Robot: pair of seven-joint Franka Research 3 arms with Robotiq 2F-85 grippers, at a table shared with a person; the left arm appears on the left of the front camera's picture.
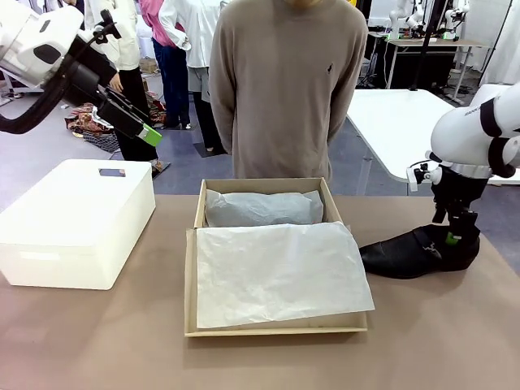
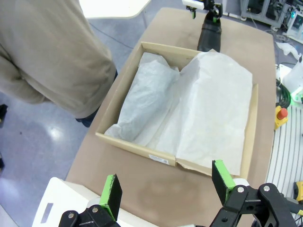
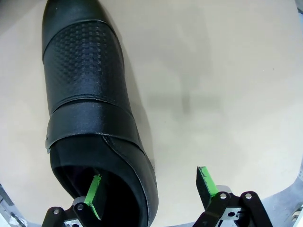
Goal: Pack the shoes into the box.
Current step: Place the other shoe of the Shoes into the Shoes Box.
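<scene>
While a person [image 1: 284, 89] stands at the tan table's [image 1: 97, 341] far edge, open box [image 1: 272, 330] mid-table, tissue [image 1: 276, 272] inside, white bin [image 1: 73, 219] left, bare tabletop near and right, shoe [image 1: 406, 253] just right of the box, lengthwise across the table, toe toward the box, right gripper [image 1: 452, 237] jaws apart astride its heel wall, left gripper [image 1: 148, 135] raised, jaws apart, empty.

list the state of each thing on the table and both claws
box, open, lid flap lying flat
tissue paper, spread over the flap, bunched inside the box
shoe, on the table beside the box, unpacked
white bin, closed
left claw, open, empty, raised
right claw, open, one finger inside the shoe's opening
</scene>
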